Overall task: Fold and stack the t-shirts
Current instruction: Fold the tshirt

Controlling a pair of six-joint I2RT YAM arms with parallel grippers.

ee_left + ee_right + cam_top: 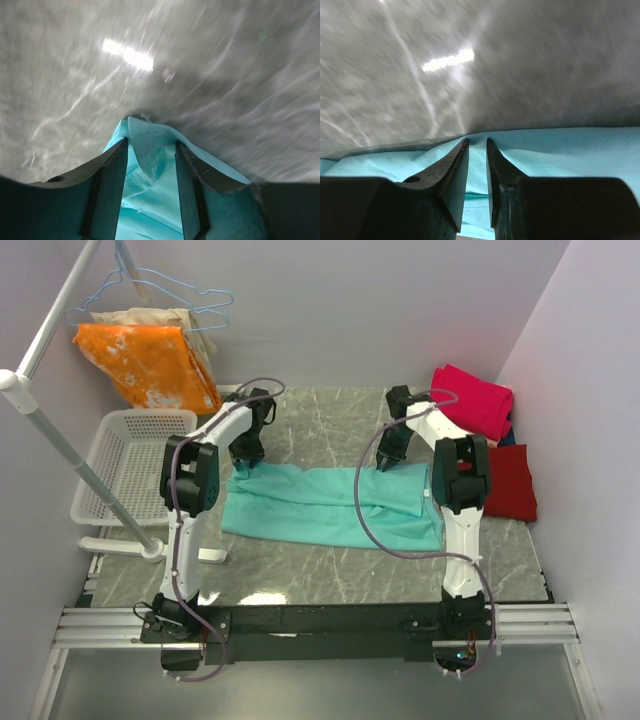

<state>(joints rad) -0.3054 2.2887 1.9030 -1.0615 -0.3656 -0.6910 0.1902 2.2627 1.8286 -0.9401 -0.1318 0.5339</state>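
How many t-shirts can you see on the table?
3. The teal t-shirt lies in the middle; the pink t-shirt sits folded at the far right; the dark red t-shirt lies just in front of it. More may hide underneath.

A grey, white-veined marble-look table top (330, 420) carries a teal cotton t-shirt (320, 508) spread across its middle (creased along the far side). A dark red cotton shirt (512, 485) lies at its right edge, and a folded magenta-pink shirt (475, 395) lies in the far right corner.

Teal shirt (330, 505) spread mid-table; pink (472, 398), dk-red (508, 480) right
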